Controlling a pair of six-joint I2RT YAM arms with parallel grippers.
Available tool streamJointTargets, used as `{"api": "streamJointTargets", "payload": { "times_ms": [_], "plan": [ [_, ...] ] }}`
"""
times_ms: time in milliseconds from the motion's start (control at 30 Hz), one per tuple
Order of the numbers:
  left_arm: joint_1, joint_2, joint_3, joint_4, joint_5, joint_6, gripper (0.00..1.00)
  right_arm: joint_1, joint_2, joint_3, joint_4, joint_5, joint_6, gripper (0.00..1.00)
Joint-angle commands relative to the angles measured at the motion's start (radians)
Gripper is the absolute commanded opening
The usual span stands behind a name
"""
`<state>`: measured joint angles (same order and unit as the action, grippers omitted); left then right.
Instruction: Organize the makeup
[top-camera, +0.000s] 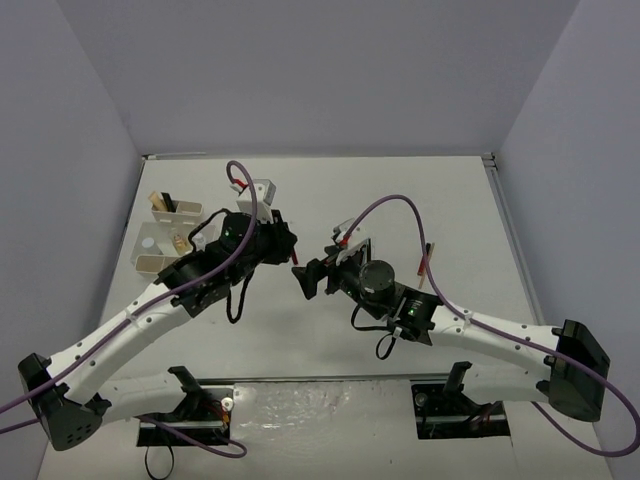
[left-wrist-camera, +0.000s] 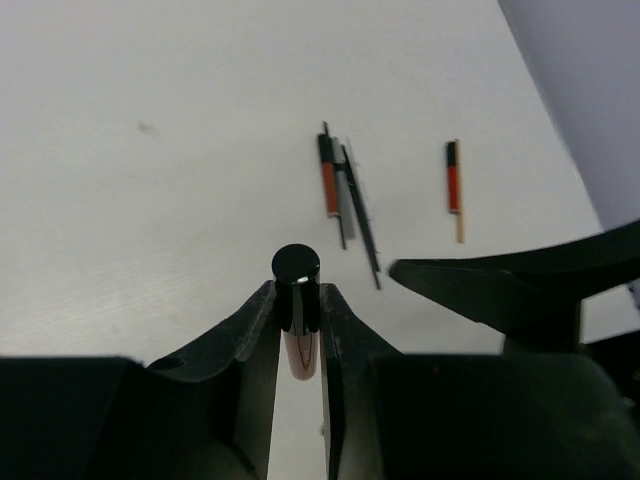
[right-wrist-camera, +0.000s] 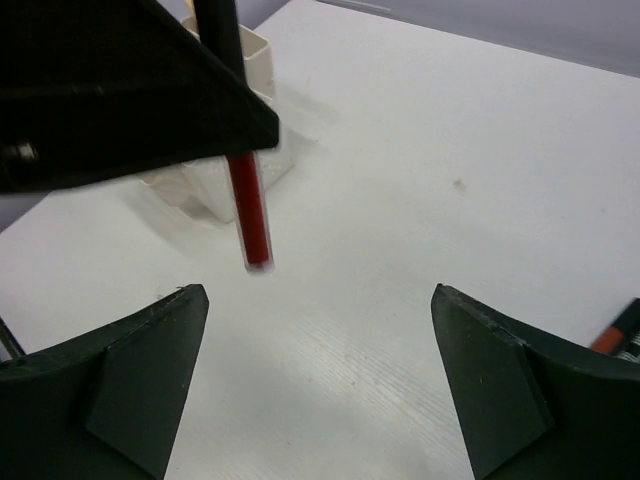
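My left gripper (top-camera: 289, 249) is shut on a red tube with a black cap (left-wrist-camera: 297, 300) and holds it upright above the table; the tube also shows in the right wrist view (right-wrist-camera: 248, 210). My right gripper (top-camera: 308, 281) is open and empty just right of and below it, its fingers (right-wrist-camera: 130, 370) spread wide under the hanging tube. More makeup lies on the table: a red-black tube (left-wrist-camera: 328, 178) beside thin black pencils (left-wrist-camera: 361, 212), and another red-black tube on a tan stick (left-wrist-camera: 454, 187), seen in the top view (top-camera: 423, 265) too.
The white compartmented tray (top-camera: 150, 262) stands at the far left with tan sticks and a black item in it; its corner shows in the right wrist view (right-wrist-camera: 262, 60). A right finger (left-wrist-camera: 520, 285) reaches into the left wrist view. Grey walls close in the table.
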<state>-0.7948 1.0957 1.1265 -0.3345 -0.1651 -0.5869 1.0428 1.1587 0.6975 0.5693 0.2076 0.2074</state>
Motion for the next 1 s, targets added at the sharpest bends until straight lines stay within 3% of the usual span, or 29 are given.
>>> {"api": "streamJointTargets", "payload": {
  "times_ms": [0,200,400,667,967],
  "plan": [
    [0.051,0.027,0.102,0.051,-0.222,0.258,0.00,0.005,-0.101,0.008,-0.074,0.169,0.010,0.94],
    [0.341,0.139,0.166,0.137,-0.186,0.433,0.00,-0.006,-0.197,-0.017,-0.209,0.312,0.035,0.98],
    [0.569,0.294,0.237,0.228,-0.074,0.464,0.00,-0.020,-0.278,-0.064,-0.245,0.334,0.035,0.98],
    [0.715,0.430,0.278,0.316,0.000,0.426,0.00,-0.095,-0.392,-0.121,-0.314,0.310,0.048,0.99],
    [0.753,0.482,0.193,0.428,-0.022,0.439,0.00,-0.174,-0.489,-0.166,-0.353,0.271,0.061,0.99]
  ]
}}
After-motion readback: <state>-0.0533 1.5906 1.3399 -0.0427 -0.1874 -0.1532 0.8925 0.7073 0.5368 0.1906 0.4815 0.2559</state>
